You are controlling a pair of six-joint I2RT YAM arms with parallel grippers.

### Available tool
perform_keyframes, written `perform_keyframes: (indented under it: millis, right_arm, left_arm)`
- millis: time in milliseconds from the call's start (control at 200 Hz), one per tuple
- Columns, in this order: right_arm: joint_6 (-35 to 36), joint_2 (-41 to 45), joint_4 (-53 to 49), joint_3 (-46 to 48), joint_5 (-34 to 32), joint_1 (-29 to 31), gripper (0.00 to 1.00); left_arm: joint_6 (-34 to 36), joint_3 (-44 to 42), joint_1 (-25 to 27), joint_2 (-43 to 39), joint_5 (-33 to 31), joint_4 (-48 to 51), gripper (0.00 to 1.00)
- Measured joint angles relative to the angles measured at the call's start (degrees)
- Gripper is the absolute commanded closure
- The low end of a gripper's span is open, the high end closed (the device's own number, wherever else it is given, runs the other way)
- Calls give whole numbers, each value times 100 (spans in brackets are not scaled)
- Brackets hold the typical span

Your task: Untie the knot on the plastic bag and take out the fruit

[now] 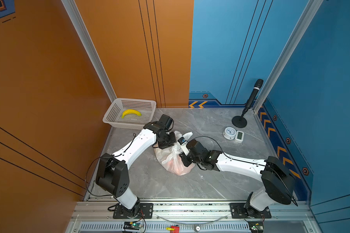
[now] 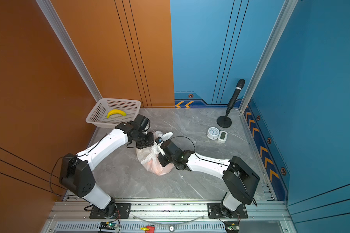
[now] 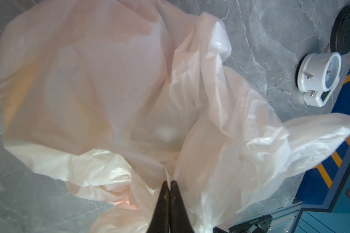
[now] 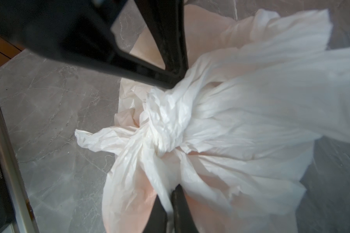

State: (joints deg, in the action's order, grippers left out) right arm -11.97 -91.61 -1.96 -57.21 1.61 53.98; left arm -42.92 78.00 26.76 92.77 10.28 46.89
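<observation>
The left gripper (image 3: 169, 184) had its 2 fingers pressed together on a pinch of thin film, a fold of the plastic bag (image 1: 175, 164) gathered right at their tips. The right gripper (image 4: 170, 198) was likewise closed, with a narrow strip of the same film trapped between its fingers. Between the 2 grips sat the knot (image 4: 166, 125), a tight crumpled twist not yet undone. Which handle loop each gripper held I could not tell. The fruit (image 1: 179, 169) showed only as an orange-pink blush through the film; no piece was out.

The risk, as I judged it: both holds looked to be on thin film rather than on the knot's loose tails, so pulling apart could cinch the twist tighter — or stretch and tear the plastic. A pinch this shallow could also slip free, and a lift could drag the whole bag and roll the fruit inside.

The bag lay mid-table on a grey marble-patterned tabletop (image 1: 210, 181). A white mesh basket (image 1: 109, 119) holding 1 banana (image 1: 130, 113) stood in the far left corner. A round clock (image 1: 230, 133), a small white device (image 1: 239, 136) just beside it and a microphone (image 1: 253, 95) on a stand stood far right. Orange and blue wall panels enclosed the table.
</observation>
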Motion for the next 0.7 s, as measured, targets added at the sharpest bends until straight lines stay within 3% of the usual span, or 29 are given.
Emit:
perform_keyframes:
  millis: [701]
  right_arm:
    - [-140,1099,155,1034,-70,-195,100]
  left_arm:
    - [201,-271,-688,-15,461,2,100]
